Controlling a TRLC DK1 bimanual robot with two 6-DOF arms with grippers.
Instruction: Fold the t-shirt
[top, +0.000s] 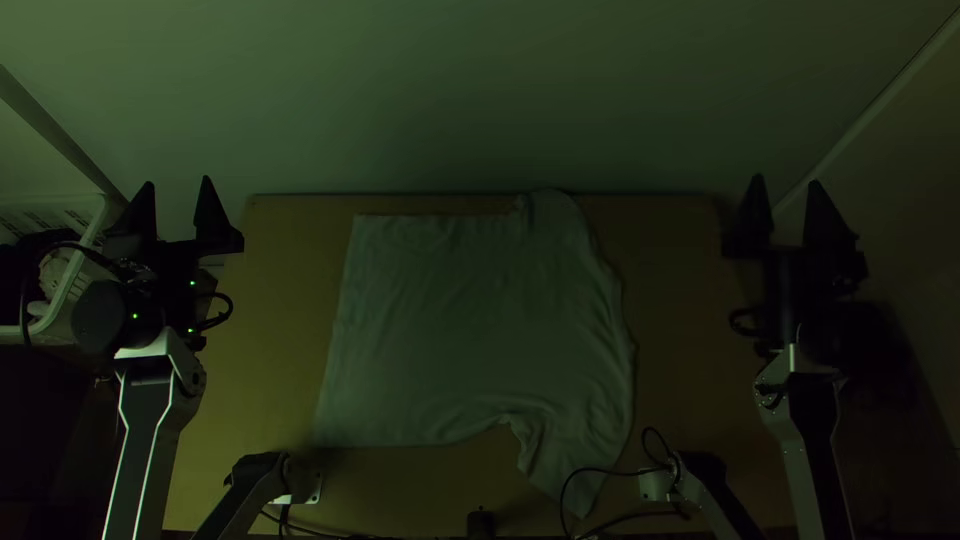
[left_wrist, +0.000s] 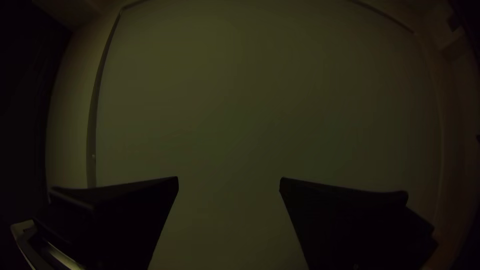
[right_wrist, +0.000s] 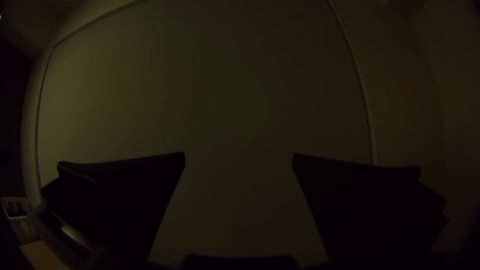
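Tee (top: 470, 330) lay spread on tbl (top: 270, 300), rumpled twd R edge; wall (top: 450, 90) stood beyond, basket (top: 70, 285) off L edge; L gripper (top: 178, 180) & R gripper (top: 787, 181), nr far corners, gaped

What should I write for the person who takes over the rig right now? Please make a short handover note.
Left gripper: open, empty, beside the table's left edge.
Right gripper: open, empty, beside the table's right edge.
T-shirt: spread on the table, rumpled towards the right, one sleeve pointing to the near edge.
Done: no clear fold visible.
Left: probably smooth the rumpled side, then all the folding.
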